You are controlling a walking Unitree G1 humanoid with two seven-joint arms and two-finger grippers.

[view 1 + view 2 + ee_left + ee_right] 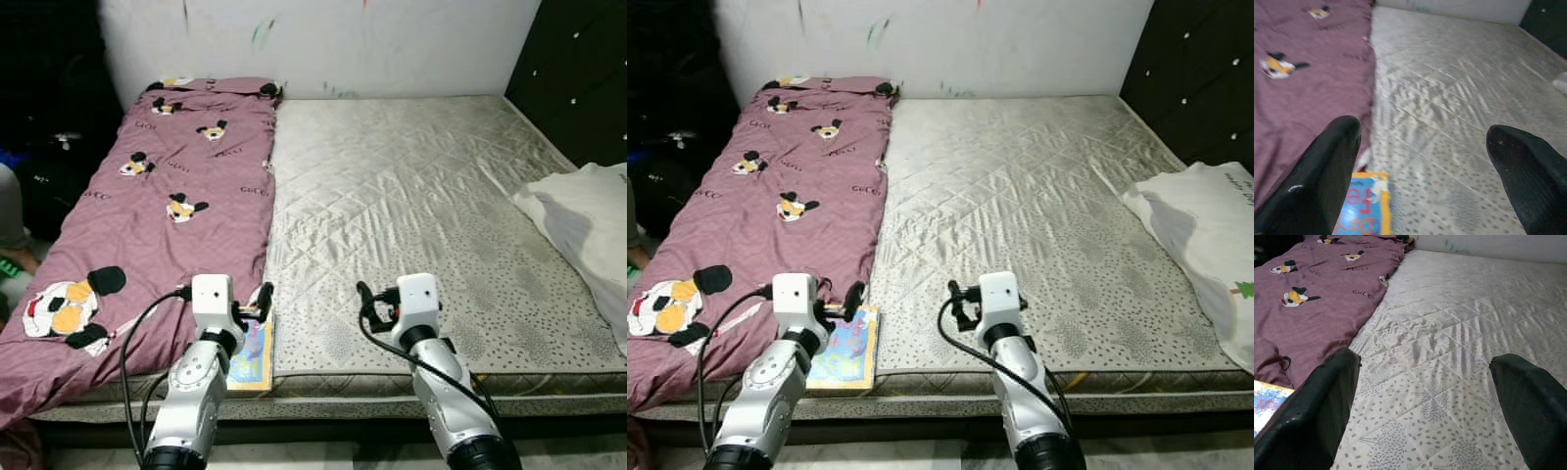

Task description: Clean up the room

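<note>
While both arms reach out over the near edge of the bed (411, 196), neither tool holds anything, so the tidying looks barely begun. Nearest the robot, the left tool (257, 304) hangs with its fingers (1327, 166) spread wide apart, just above a colourful children's book (844, 360) that lies flat at the mattress edge, right beside the hem of the purple cartoon-print blanket (167, 206). The book seems the most obvious stray item, and the left tool is best placed to take it; my guess is that this is the step in hand, though no grasp has been made. The right tool (367, 302) hovers over bare quilted mattress, its fingers (1322, 406) likewise well apart and empty.

Farther along, the purple blanket runs the length of the bed's left side up to the wall, lying fairly smooth but unfolded. At the right edge, a white printed pillow lies on the mattress; it probably needs straightening or removing. Dark clutter sits in the shade to the left of the bed, too dim to identify.
</note>
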